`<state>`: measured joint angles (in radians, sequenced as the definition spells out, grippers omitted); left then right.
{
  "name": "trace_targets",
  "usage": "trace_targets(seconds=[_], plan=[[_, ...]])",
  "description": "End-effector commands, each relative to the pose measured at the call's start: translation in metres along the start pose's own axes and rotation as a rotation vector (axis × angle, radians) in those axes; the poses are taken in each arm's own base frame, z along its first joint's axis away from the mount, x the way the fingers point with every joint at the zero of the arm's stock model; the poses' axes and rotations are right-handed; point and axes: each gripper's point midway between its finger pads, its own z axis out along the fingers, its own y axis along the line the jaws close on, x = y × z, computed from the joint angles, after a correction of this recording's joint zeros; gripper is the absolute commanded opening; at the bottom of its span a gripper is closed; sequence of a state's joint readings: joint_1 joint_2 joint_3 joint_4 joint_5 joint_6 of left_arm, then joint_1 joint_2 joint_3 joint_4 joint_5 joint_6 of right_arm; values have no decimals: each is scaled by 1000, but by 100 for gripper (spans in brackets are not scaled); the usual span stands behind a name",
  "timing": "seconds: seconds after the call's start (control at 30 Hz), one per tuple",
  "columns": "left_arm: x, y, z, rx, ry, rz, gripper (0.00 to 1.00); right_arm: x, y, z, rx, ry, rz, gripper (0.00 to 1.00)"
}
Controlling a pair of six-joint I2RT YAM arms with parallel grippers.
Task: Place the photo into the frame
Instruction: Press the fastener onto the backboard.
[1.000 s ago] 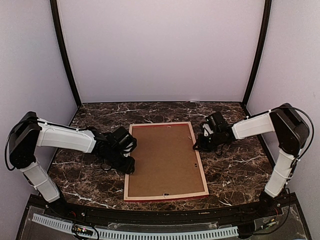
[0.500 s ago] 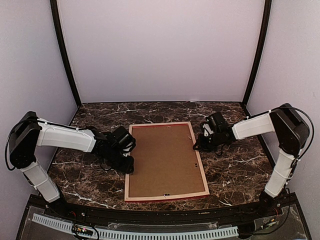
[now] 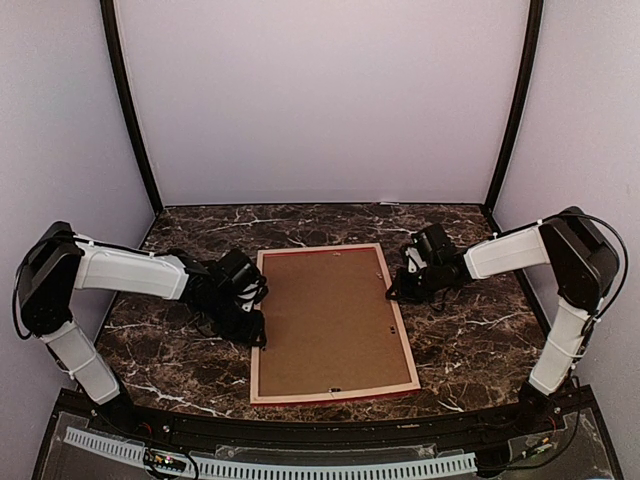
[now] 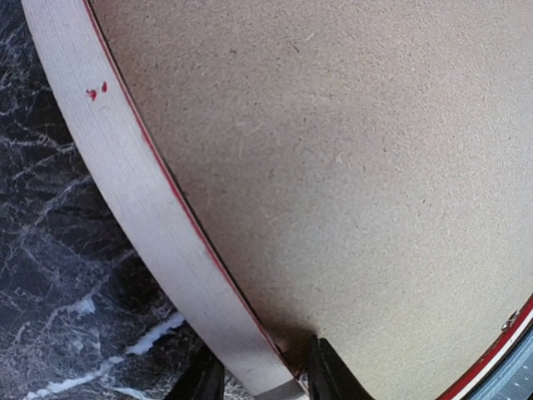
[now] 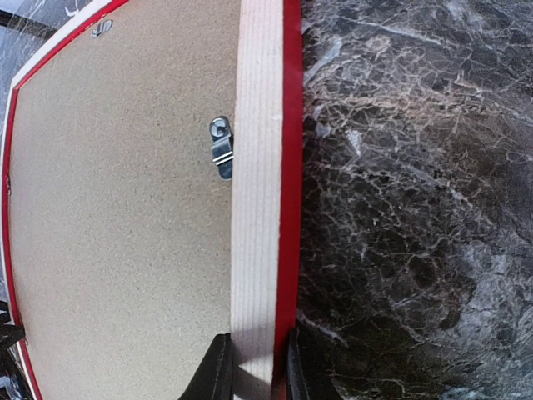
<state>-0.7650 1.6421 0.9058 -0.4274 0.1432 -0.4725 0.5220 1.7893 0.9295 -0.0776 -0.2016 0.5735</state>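
The frame (image 3: 256,372) lies back side up in the middle of the marble table, pale wood rails with a red edge around a brown backing board (image 3: 325,320). The photo is hidden. My left gripper (image 3: 255,328) is partly open at the frame's left rail; in the left wrist view its fingers (image 4: 329,373) straddle the pale rail (image 4: 125,192). My right gripper (image 3: 392,293) is shut on the right rail near the far corner; in the right wrist view both fingers (image 5: 218,371) pinch the rail (image 5: 256,208).
A metal turn clip (image 5: 221,147) sits on the backing board by the right rail, and another small clip (image 3: 333,388) by the near rail. The dark marble table (image 3: 470,340) is enclosed by pale walls and black corner posts (image 3: 128,110).
My left gripper has shifted slightly along the left rail, and the frame's near-left corner has nudged a little to the right. The right gripper has not moved.
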Motion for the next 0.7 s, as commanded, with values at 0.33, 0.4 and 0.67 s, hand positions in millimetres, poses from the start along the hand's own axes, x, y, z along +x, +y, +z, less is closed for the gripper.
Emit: trace_targets(seconds=[0.33, 0.4, 0.67], plan=[[-28, 8, -29, 97, -79, -69, 79, 30, -26, 7, 81, 105, 39, 0], [-36, 11, -28, 89, -93, -74, 83, 29, -25, 6, 77, 104, 37, 0], [-56, 30, -12, -9, -107, -84, 86, 26, -18, 2, 50, 100, 20, 0]])
